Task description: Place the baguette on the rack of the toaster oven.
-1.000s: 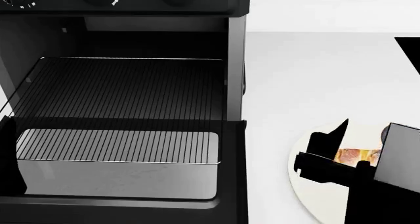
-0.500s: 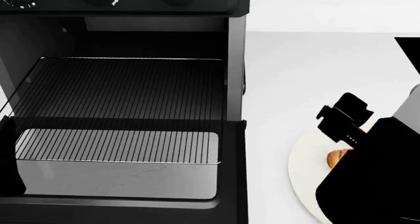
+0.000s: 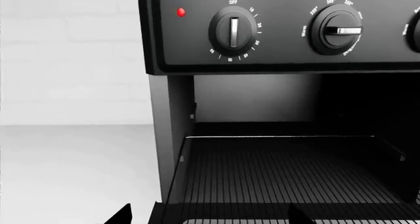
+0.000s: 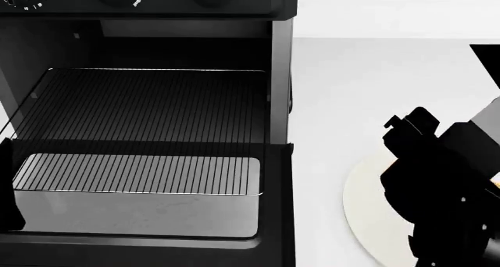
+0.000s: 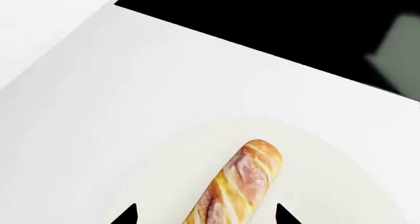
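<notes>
At the left of the scene the toaster oven (image 4: 149, 126) stands open, its door (image 4: 140, 211) dropped flat toward the robot and its rack (image 4: 144, 129) drawn partly out over the door, bare of any food. The left gripper (image 3: 206, 215) faces the oven's open mouth from just in front of it, its two fingertips spread apart and clasping nothing. To the right, on the white counter (image 4: 375, 91), the right gripper (image 5: 204, 215) hangs over the plate (image 5: 151, 184) with its fingertips parted on either side of the baguette (image 5: 239, 184), which lies flat on the plate, not yet grasped.
</notes>
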